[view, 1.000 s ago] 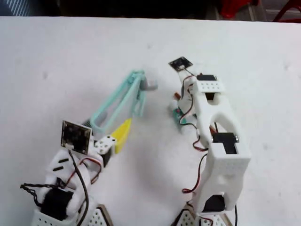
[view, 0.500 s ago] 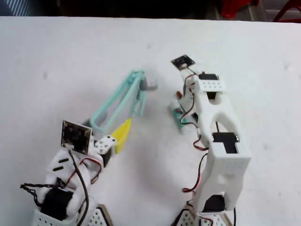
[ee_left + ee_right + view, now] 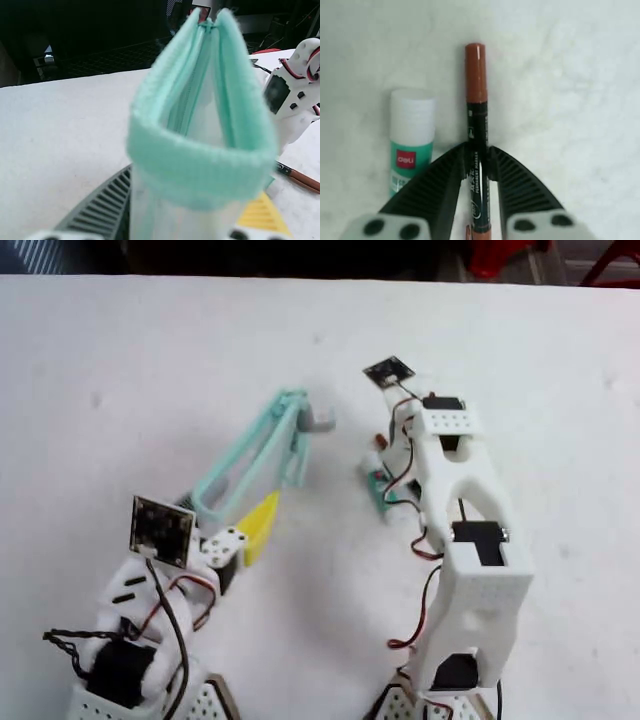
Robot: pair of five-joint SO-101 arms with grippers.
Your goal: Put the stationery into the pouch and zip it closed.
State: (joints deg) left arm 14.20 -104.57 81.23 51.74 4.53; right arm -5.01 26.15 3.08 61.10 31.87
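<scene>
At the left, the left end effector (image 3: 185,222) is clenched on the near end of the mint pouch (image 3: 200,170). The pouch stands on edge on the white table (image 3: 120,370), its mouth gaping open, and stretches away from the arm toward the middle of the table. Further right, apart from the pouch, a glue stick (image 3: 411,135) with a white cap lies just beside a brown marker (image 3: 476,100). The right end effector (image 3: 477,155) is down at the table, grasping the marker between its black fingers (image 3: 445,175).
</scene>
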